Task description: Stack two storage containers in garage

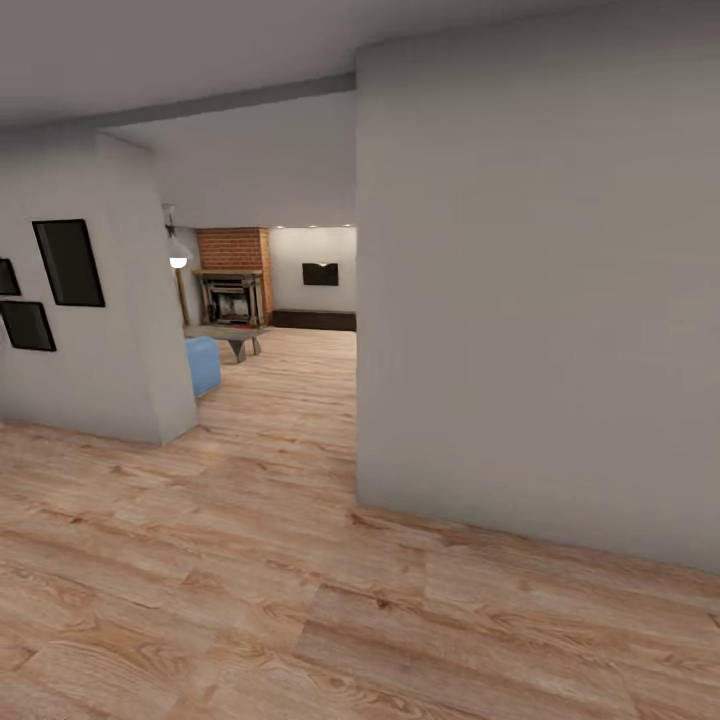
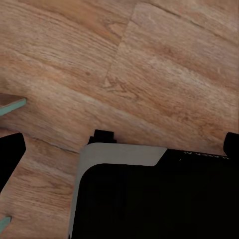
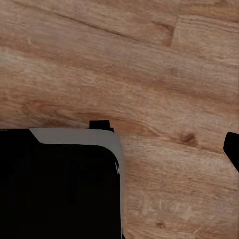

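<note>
My left gripper (image 2: 119, 149) was spread apart above wood planks (image 2: 149, 74); a grey wall (image 1: 540, 300) left the fireplace (image 1: 233, 285) in view; my right one's state was unclear.

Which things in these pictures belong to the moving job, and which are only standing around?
For the job:
- the living room, seen ahead through the opening, with its brick fireplace and wall-mounted TV

Only standing around:
- black picture frames on the near wall
- blue seat
- low table
- lit lamp
- light wood floor
</note>
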Robot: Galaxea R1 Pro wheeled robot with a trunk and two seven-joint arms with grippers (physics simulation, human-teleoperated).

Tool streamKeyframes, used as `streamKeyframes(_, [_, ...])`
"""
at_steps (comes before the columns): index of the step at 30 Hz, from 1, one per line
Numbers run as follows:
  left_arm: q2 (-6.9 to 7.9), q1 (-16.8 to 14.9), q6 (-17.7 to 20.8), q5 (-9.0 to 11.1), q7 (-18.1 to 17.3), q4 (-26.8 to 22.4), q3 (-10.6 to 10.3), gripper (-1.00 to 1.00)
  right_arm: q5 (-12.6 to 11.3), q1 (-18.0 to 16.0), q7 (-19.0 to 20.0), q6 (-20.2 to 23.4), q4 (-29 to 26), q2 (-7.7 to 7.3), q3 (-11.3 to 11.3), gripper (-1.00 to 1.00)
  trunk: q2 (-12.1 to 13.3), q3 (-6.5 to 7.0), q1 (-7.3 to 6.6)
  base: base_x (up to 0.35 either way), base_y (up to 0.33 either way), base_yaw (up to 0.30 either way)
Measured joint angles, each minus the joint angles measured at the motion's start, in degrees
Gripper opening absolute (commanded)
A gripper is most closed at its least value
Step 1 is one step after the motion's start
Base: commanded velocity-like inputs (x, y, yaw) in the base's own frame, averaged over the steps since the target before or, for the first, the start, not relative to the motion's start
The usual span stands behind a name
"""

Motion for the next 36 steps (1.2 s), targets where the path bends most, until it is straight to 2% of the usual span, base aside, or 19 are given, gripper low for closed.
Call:
streamKeyframes(20, [0.0, 0.0, 0.0, 0.0, 0.0, 0.0, 0.0, 1.0, 0.0, 0.0, 0.08, 0.0, 0.0, -0.09, 0.0, 1.0, 0.0, 0.0, 0.0, 0.325, 0.0, 0.268])
streamKeyframes(36, [-0.01, -0.01, 0.0, 0.0, 0.0, 0.02, 0.0, 1.0, 0.14, 0.01, 0.58, -0.04, 0.0, -0.18, 0.09, 1.0, 0.0, 0.0, 0.0, 0.325, 0.0, 0.025])
